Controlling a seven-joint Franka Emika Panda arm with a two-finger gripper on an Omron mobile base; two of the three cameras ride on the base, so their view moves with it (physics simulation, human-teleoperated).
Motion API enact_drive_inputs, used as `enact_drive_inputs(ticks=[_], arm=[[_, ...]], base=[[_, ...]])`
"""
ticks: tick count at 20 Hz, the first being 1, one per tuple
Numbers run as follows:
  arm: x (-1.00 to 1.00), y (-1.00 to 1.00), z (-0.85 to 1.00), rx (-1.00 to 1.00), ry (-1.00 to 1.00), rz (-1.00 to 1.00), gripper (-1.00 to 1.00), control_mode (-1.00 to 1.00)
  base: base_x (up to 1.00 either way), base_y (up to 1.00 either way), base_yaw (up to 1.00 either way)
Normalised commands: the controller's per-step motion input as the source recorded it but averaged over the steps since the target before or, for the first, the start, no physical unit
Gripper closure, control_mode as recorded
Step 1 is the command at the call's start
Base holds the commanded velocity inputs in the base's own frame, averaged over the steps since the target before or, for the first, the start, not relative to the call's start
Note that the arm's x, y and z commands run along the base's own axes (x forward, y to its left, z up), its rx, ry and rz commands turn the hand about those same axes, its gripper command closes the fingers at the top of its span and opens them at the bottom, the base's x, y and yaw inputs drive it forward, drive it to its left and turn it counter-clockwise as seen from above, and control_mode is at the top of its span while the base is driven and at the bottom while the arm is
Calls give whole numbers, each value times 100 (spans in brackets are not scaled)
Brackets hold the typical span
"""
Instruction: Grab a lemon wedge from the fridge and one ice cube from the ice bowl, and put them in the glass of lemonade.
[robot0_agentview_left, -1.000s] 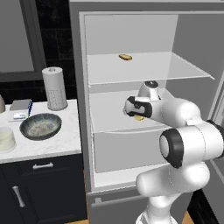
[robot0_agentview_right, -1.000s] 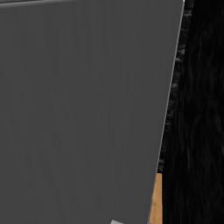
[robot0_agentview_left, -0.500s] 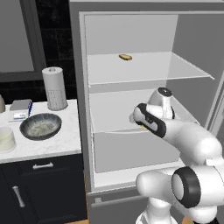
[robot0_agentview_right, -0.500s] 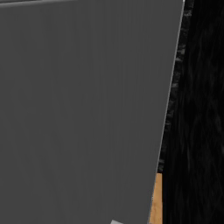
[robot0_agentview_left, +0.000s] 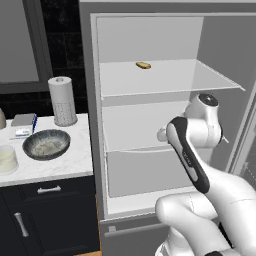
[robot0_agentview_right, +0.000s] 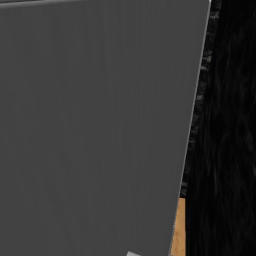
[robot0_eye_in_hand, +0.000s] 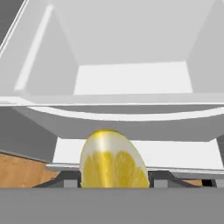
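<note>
The lemon wedge (robot0_eye_in_hand: 113, 159), bright yellow with its cut face toward the camera, fills the gap between the two finger tips of my gripper (robot0_eye_in_hand: 113, 179), which is shut on it. Beyond it the hand view looks into the white inside of the open fridge (robot0_agentview_left: 150, 125). In the left base view my arm is folded in front of the fridge's middle shelf and its forearm hides the hand. The ice bowl (robot0_agentview_left: 46, 143) sits on the counter to the left of the fridge. At the counter's left edge stands the glass of lemonade (robot0_agentview_left: 7, 159).
A brownish-yellow oblong piece (robot0_agentview_left: 143, 65) lies on the fridge's top shelf. A white paper-towel roll (robot0_agentview_left: 62, 101) stands behind the bowl. The grey fridge door (robot0_agentview_right: 100, 125) stands open close to the right base camera. Wooden floor (robot0_eye_in_hand: 22, 168) shows below the fridge.
My arm has drawn back from the middle shelf, toward the camera and to the right, and the lemon wedge has come with the gripper.
</note>
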Motion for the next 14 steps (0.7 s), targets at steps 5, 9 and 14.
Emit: enact_drive_inputs(ticks=[5, 9, 14], arm=[[-100, -5, 100, 0, 8, 0, 100, -100], [-96, -9, 98, 0, 6, 0, 100, -100], [-75, -2, 55, 0, 0, 0, 100, -100]], base=[[0, 0, 0], [0, 0, 0], [0, 0, 0]])
